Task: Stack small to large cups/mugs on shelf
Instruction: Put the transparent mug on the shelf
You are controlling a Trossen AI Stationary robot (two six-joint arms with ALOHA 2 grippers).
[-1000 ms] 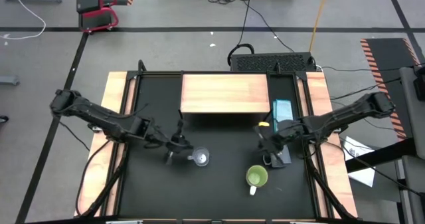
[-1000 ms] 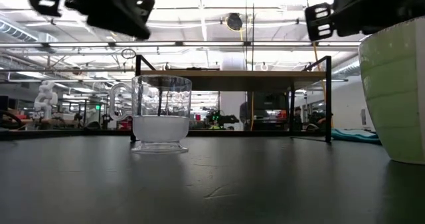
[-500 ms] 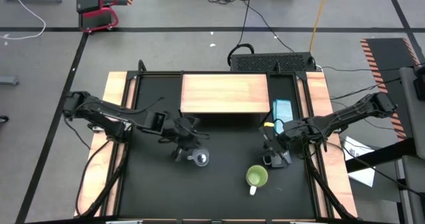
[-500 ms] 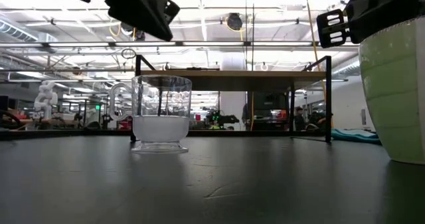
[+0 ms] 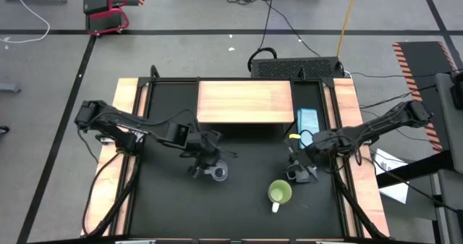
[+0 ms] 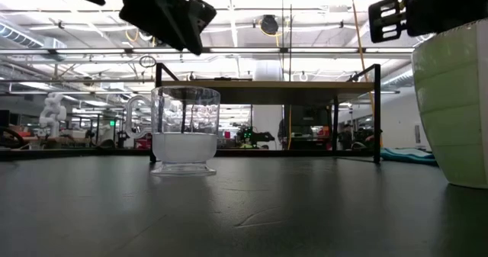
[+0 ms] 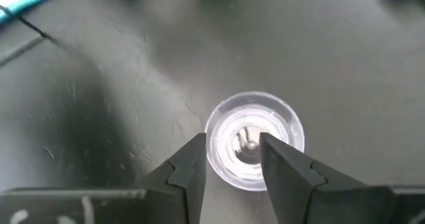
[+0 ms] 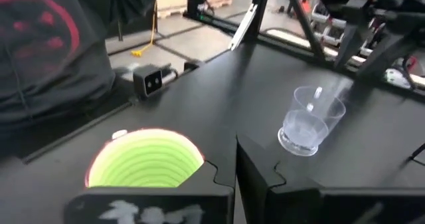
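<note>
The small clear glass cup (image 5: 217, 173) stands upright on its base on the black table; it also shows in the low view (image 6: 185, 131). My left gripper (image 5: 206, 157) hovers open above it, and in the left wrist view its fingers (image 7: 231, 147) stand over the cup's rim (image 7: 255, 137) without touching. The lime-green mug (image 5: 280, 193) stands near the front right. My right gripper (image 5: 299, 170) is shut and empty, above and just beyond the mug (image 8: 146, 159). The light-wood shelf (image 5: 244, 101) stands at the back. The grey-blue mug is partly in view under my right gripper.
A teal flat object (image 5: 307, 119) lies on the table right of the shelf, with a small yellow thing (image 5: 288, 136) beside it. The shelf's black legs (image 6: 377, 112) stand behind the cups. Light-wood strips (image 5: 123, 128) run along the table's sides.
My left gripper has gone toward the table's right, from left of the glass cup to over it, staying above the cup's rim. My right gripper has shifted a little toward the near edge, closer to the green mug. The cups have stayed in place.
</note>
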